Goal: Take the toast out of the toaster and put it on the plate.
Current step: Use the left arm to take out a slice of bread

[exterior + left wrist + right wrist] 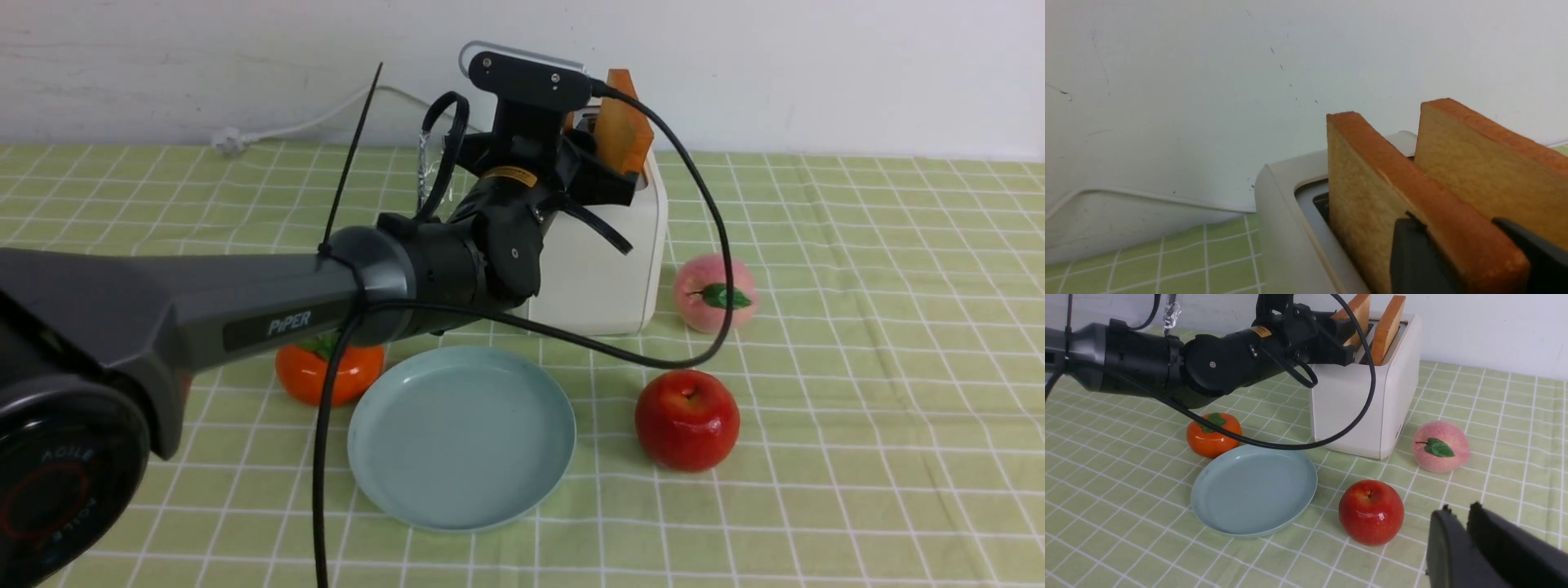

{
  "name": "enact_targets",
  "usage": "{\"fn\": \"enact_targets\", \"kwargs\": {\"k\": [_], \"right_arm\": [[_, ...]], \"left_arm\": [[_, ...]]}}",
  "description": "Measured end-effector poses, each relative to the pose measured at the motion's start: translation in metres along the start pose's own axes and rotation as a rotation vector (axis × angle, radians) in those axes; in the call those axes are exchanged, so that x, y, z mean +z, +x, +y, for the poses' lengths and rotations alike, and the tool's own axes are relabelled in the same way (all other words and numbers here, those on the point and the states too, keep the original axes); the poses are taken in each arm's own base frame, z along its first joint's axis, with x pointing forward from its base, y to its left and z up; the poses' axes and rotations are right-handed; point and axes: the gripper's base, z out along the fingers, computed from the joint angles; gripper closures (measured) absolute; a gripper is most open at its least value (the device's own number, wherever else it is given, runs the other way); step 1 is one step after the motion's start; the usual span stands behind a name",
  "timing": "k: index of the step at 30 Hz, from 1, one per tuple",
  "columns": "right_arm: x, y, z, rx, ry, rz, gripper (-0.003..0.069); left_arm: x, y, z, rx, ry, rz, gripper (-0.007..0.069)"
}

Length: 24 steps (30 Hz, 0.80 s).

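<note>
Left gripper (pixel 1453 222) astride the toast (pixel 1363 196): extraction step in hand, lift not yet made.
At the lower right of my left wrist view, my two black fingers (pixel 1412 253) stand one on each broad face of the toast; I cannot judge how firm any grip is. The toast stands upright in one slot of the toaster (pixel 600 278), upper centre of the front view, with a second slice (pixel 1486 175) in the other slot. My right gripper (pixel 1458 509), lower right of its own view, has its jaws nearly together on nothing. Next move, as I judge it: make sure of the grip, raise straight up until the lower edge clears the slot, avoid rubbing the second slice, then carry down to the plate (pixel 461 437), lower centre of the front view, near the apple (pixel 687 419).
</note>
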Motion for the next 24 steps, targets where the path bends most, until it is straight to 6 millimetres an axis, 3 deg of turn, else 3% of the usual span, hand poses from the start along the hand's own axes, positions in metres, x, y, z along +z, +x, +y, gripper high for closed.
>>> {"fn": "enact_targets", "kwargs": {"k": [8,11,19,24], "right_arm": [[0.000,0.001,-0.001,-0.040,0.011,0.004,0.0603],[-0.004,0.007,0.001,-0.123,-0.015,-0.041,0.0655],[-0.010,0.044,-0.007,-0.166,0.048,-0.248,0.0661],[-0.010,0.047,-0.009,-0.138,0.059,-0.289,0.0661]], "left_arm": [[0.000,0.001,0.001,-0.022,-0.010,0.009,0.0511],[0.000,0.001,0.001,-0.025,-0.012,0.010,0.0514],[0.000,0.001,0.001,-0.025,-0.012,0.010,0.0515],[0.000,0.001,0.000,-0.026,-0.008,0.015,0.0516]]}}
